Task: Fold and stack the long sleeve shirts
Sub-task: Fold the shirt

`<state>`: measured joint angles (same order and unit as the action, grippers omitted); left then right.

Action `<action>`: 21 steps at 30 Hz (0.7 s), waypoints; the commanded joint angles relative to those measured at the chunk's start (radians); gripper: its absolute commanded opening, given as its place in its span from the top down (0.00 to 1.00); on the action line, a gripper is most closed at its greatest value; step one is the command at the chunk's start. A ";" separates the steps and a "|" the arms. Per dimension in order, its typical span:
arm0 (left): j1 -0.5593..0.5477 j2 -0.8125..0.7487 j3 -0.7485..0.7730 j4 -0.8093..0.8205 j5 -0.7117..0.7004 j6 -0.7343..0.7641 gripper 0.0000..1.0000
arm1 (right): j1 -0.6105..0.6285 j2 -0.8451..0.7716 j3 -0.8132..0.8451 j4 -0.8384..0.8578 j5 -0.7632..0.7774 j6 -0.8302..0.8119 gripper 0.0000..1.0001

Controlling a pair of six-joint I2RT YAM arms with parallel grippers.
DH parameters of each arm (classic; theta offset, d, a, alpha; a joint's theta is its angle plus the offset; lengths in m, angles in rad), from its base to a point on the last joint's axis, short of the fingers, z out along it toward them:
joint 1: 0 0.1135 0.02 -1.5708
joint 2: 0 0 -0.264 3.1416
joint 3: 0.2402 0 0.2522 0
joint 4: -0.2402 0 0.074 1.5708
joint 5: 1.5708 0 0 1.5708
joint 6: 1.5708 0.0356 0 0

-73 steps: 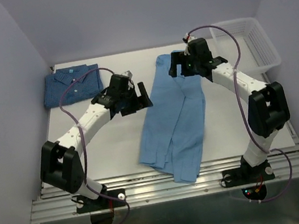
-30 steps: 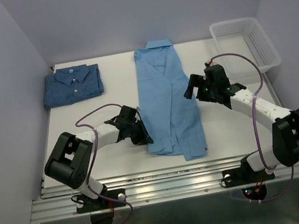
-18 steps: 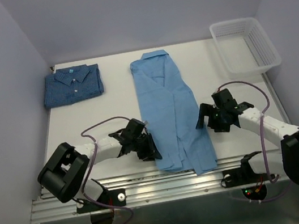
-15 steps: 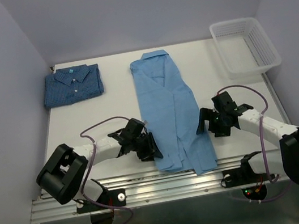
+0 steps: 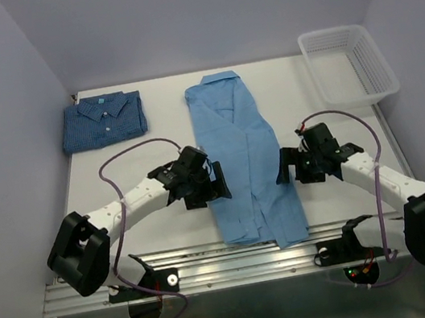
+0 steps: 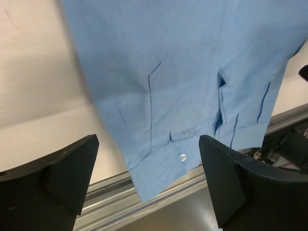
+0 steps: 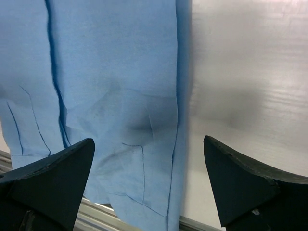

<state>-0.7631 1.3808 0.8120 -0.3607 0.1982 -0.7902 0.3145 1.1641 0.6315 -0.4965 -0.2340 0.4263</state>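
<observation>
The light sky-blue shirt (image 5: 242, 156) lies as a long narrow strip down the table's middle, collar at the far end, hem over the near edge. It fills much of the left wrist view (image 6: 183, 72) and the right wrist view (image 7: 110, 82). The darker blue checked shirt (image 5: 103, 120) lies folded at the far left. My left gripper (image 5: 215, 183) is open and empty above the strip's left edge; its fingers (image 6: 57, 178) hold nothing. My right gripper (image 5: 286, 166) is open and empty above the strip's right edge; its fingers (image 7: 240, 178) hold nothing.
A white mesh basket (image 5: 348, 64) stands at the far right corner. The metal rail (image 5: 246, 263) runs along the table's near edge, under the shirt's hem. Purple walls close in the left, back and right sides.
Both arms dragged the light blue shirt toward the near edge and laid it flat. Since half a second ago both grippers have lifted and drawn back a little from its lower edges, open.
</observation>
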 commanded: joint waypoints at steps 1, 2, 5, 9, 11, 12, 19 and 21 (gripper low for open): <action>0.034 0.030 0.151 -0.054 -0.144 0.084 0.01 | -0.002 -0.023 0.077 0.111 0.047 -0.048 0.00; 0.053 0.043 0.171 -0.053 -0.144 0.103 0.01 | -0.002 -0.021 0.085 0.127 0.038 -0.043 0.00; 0.058 0.054 0.181 -0.054 -0.118 0.126 0.01 | -0.002 -0.026 0.105 0.081 -0.022 -0.055 0.00; 0.068 0.024 0.087 -0.070 -0.086 0.129 0.01 | -0.002 -0.050 0.071 -0.095 0.114 -0.020 0.00; 0.068 -0.005 0.021 -0.061 -0.025 0.121 0.01 | -0.002 -0.046 0.063 -0.186 0.165 0.025 0.00; 0.068 -0.012 -0.017 -0.034 0.007 0.118 0.01 | -0.002 -0.031 0.065 -0.230 0.171 0.043 0.00; 0.067 -0.057 -0.068 0.009 0.055 0.105 0.01 | -0.002 0.006 0.042 -0.117 0.020 0.049 0.00; 0.068 -0.068 -0.063 0.040 0.031 0.101 0.01 | -0.002 0.023 0.066 -0.023 0.025 0.017 0.00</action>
<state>-0.6983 1.3727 0.7460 -0.3843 0.2329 -0.6888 0.3145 1.1687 0.6701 -0.6479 -0.1665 0.4706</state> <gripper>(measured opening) 0.986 0.998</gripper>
